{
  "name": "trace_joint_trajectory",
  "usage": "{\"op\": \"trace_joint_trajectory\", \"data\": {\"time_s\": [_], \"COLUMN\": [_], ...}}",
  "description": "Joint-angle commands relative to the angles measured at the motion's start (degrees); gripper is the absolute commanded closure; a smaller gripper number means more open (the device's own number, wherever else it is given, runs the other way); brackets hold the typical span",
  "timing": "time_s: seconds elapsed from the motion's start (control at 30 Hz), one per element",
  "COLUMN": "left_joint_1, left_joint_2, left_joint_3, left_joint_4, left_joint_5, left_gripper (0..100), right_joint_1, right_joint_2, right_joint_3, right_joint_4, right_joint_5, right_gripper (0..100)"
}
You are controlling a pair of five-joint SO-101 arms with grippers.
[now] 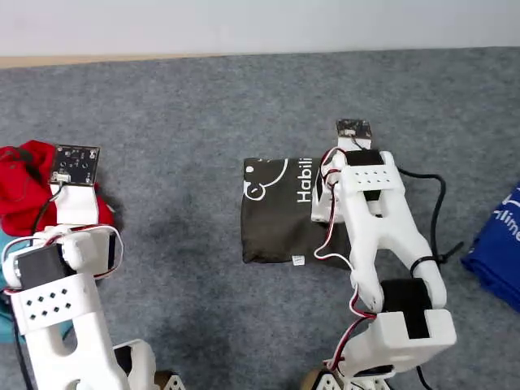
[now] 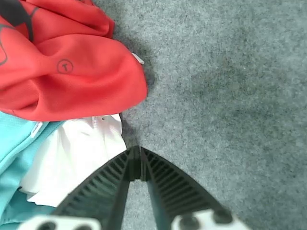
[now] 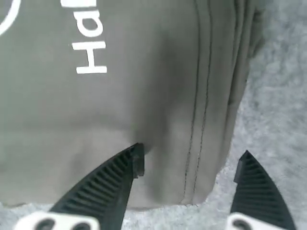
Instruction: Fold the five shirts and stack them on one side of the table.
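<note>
left wrist, white shirt (image 2: 72,158) beneath red shirt (image 2: 67,62)

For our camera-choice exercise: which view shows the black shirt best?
High view: the black shirt appears nearly whole, folded, partly under the right arm. Right wrist view gives a close-up of one corner; left wrist view faces the red shirt.

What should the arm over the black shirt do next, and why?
Probably shut the right gripper on the edge of the black shirt. Its fingers stand open, one over the cloth and one over the grey mat just past the edge. The shirt looks folded already but lies mid-table, apart from the red shirt and the others piled at the side.
</note>
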Motion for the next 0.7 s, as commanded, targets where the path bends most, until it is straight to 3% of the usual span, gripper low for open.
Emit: {"op": "trace_joint_trajectory", "data": {"time_s": [0.0, 0.33, 0.5, 0.57, 0.67], "left_joint_1": [0.0, 0.0, 0.09, 0.18, 0.18], "left_joint_2": [-0.62, -0.79, -0.88, -0.88, -0.7], "left_joint_3": [-0.57, -0.57, -0.57, -0.57, -0.57], "left_joint_4": [0.44, 0.44, 0.44, 0.44, 0.44], "left_joint_5": [-0.44, -0.44, -0.44, -0.44, -0.44], "left_gripper": [99, 99, 99, 99, 99], "right_joint_1": [0.22, 0.13, 0.57, 1.19, 2.59], "right_joint_2": [3.56, 11.3, 14.9, 16.31, 17.89], "right_joint_3": [-0.7, -0.7, -2.37, -5.01, -9.49], "right_joint_4": [-1.63, -0.31, 0.13, 1.19, 4.88], "right_joint_5": [-2.02, -4.57, -3.52, 0.88, 3.6], "right_gripper": [68.8, 70.5, 91.3, 99.7, 99.1]}}
